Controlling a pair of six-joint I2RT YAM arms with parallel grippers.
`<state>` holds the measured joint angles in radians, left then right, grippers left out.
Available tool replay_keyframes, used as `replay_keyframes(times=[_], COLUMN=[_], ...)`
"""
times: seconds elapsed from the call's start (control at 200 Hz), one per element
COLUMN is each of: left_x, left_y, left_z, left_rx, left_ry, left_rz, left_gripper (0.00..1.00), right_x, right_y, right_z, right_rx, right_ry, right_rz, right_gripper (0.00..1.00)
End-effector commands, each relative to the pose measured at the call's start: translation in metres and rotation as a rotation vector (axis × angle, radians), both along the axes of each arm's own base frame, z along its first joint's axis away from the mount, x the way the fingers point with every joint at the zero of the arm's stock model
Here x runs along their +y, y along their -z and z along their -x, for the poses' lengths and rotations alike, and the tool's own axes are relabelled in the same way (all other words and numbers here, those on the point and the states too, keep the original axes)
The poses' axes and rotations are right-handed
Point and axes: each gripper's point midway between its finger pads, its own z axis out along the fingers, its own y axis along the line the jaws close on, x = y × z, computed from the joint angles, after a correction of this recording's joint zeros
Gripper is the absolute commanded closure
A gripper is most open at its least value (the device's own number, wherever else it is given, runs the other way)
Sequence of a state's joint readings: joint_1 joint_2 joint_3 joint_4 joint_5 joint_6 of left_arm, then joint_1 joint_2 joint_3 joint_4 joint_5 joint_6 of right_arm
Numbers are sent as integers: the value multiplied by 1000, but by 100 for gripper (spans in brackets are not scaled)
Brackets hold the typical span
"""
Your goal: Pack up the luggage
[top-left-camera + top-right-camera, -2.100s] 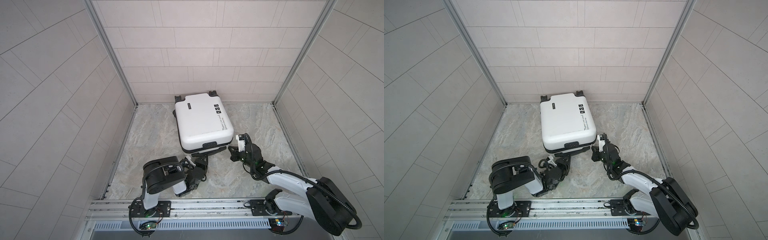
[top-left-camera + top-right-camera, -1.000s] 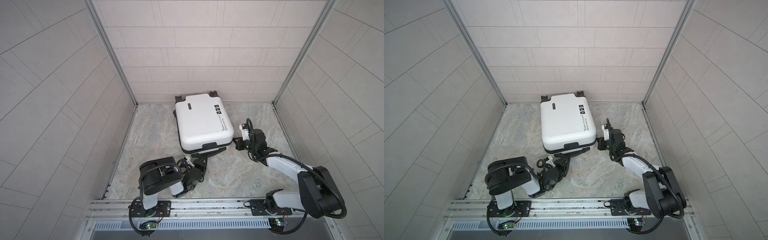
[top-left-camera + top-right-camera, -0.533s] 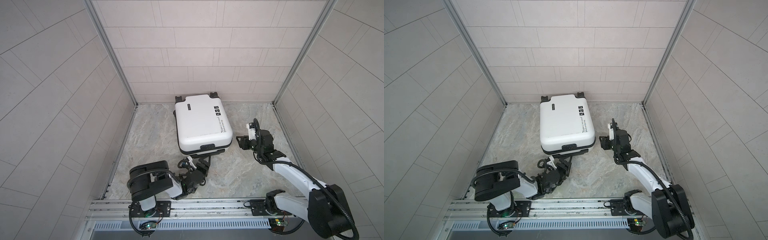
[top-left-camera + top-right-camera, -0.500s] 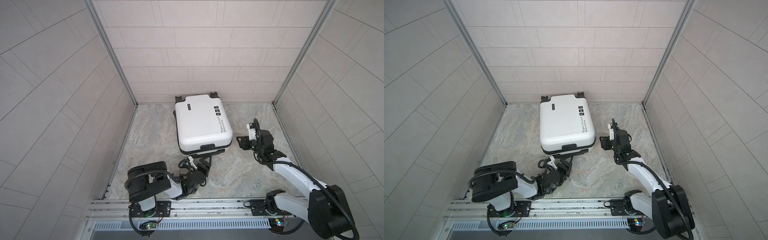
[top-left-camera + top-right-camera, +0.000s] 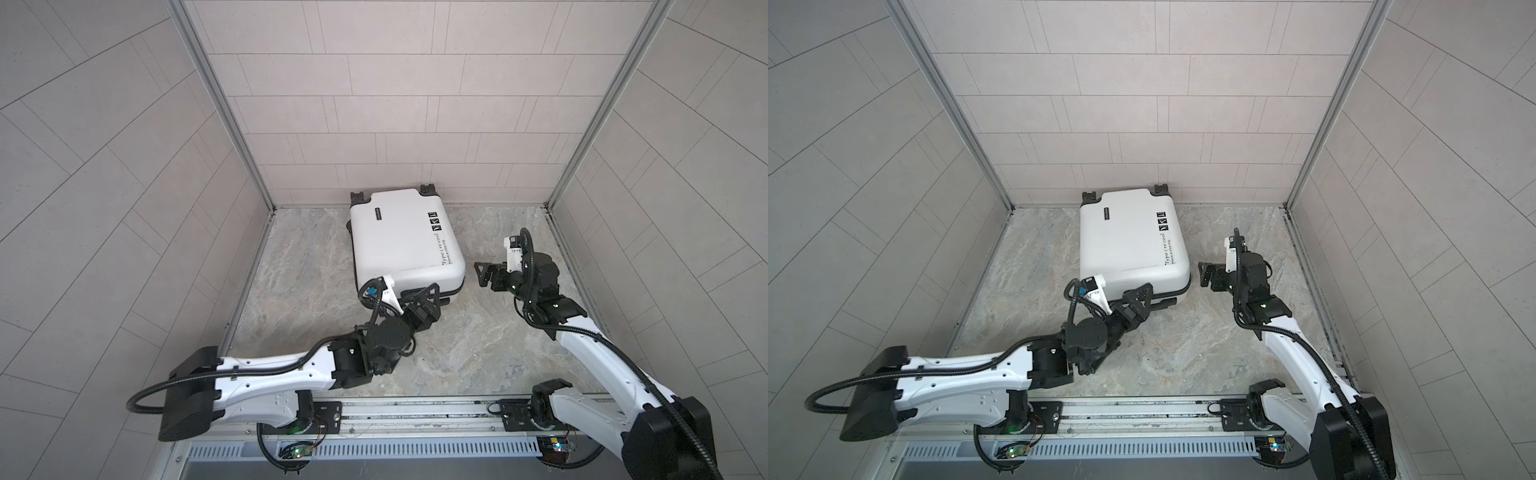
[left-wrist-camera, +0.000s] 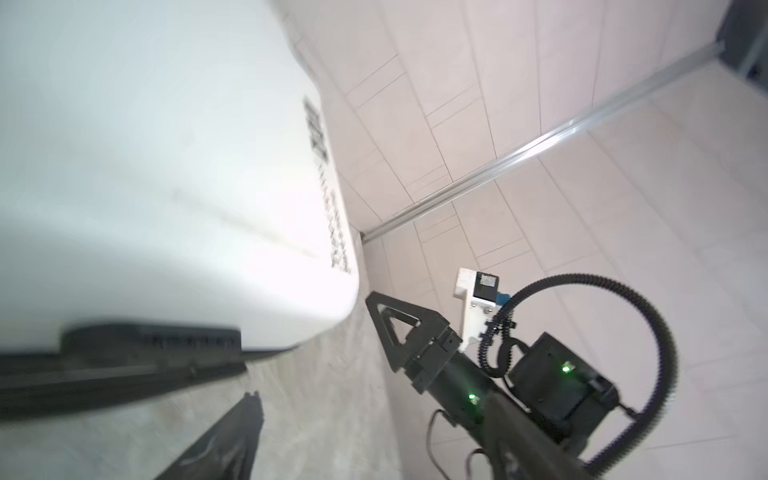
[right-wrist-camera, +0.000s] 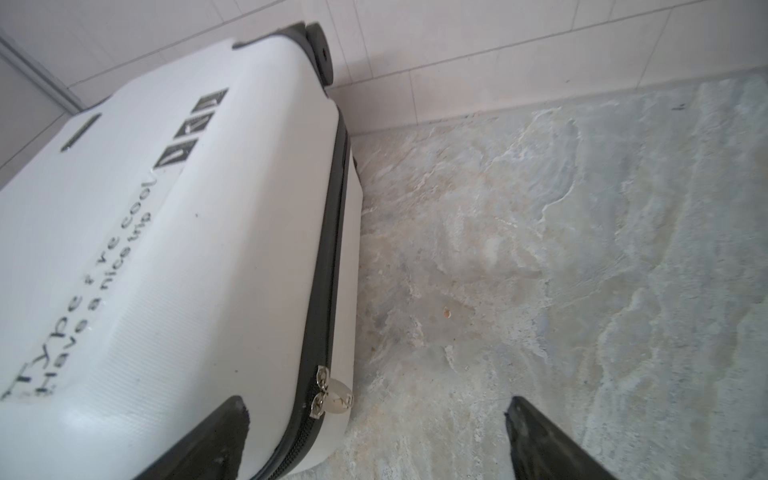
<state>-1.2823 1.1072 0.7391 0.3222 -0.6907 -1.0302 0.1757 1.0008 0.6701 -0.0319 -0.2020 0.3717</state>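
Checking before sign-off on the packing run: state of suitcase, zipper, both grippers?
Suitcase: shut, lying flat on the floor.
Zipper pulls: together at the near right corner.
Left gripper: open, at the suitcase's near end.
Right gripper: open, beside the suitcase, empty.

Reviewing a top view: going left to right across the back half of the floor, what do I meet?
Left corner post → luggage → right gripper → right corner post. Left gripper overlaps the luggage, so omitted.

The desk has a grey marbled top. The luggage lies flat on it near the back, closed, lettered side up, its wheels toward the back wall.
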Motion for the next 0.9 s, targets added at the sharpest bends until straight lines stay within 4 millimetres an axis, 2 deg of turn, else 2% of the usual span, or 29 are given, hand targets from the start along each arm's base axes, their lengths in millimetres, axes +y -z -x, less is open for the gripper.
replay_keyframes(times=[0.0, 0.115, 0.175, 0.25, 0.35, 0.44, 0.485, 0.52, 0.635, 0.761, 0.801, 0.816, 0.851, 0.876, 0.896], left_x=[50, 68, 85, 100, 156, 209, 239, 261, 310, 337, 345, 347, 350, 353, 355], left_y=[-20, -65, -83, -98, -102, -84, -78, -66, -26, 36, 53, 67, 83, 94, 101], left_z=[-12, -11, -11, -16, -39, -60, -62, -67, -75, -84, -83, -85, -86, -87, -87], left_rx=[-170, -343, -381, -436, -360, -286, -255, -213, -94, 46, 84, 119, 150, 169, 183], left_ry=[-142, -177, -204, -207, -401, -538, -610, -670, -775, -798, -818, -813, -816, -821, -826], left_rz=[-520, -661, -726, -869, -883, -852, -823, -832, -889, -928, -924, -936, -938, -942, -944], left_gripper=[0, 0, 0, 0, 0, 0, 0, 0, 0, 0, 0, 0, 0, 0, 0], right_x=[-36, -68, -79, -74, -49, -53, -57, -62, -89, -123, -130, -132, -136, -137, -138], right_y=[-32, -54, -61, -74, -87, -83, -77, -71, -44, 0, 14, 19, 30, 33, 47], right_z=[1, 9, 13, 11, 3, -8, -15, -19, -28, -26, -25, -25, -23, -24, -19], right_rx=[-67, -137, -181, -240, -302, -263, -232, -206, -145, -44, -17, -9, 9, 9, 32], right_ry=[210, 415, 493, 448, 278, 299, 308, 325, 437, 576, 598, 606, 617, 616, 612], right_rz=[4, -46, -86, -85, -19, 35, 101, 157, 310, 400, 413, 417, 434, 443, 459], right_gripper=[1, 0, 0, 0, 0, 0, 0, 0, 0, 0, 0, 0, 0, 0, 0])
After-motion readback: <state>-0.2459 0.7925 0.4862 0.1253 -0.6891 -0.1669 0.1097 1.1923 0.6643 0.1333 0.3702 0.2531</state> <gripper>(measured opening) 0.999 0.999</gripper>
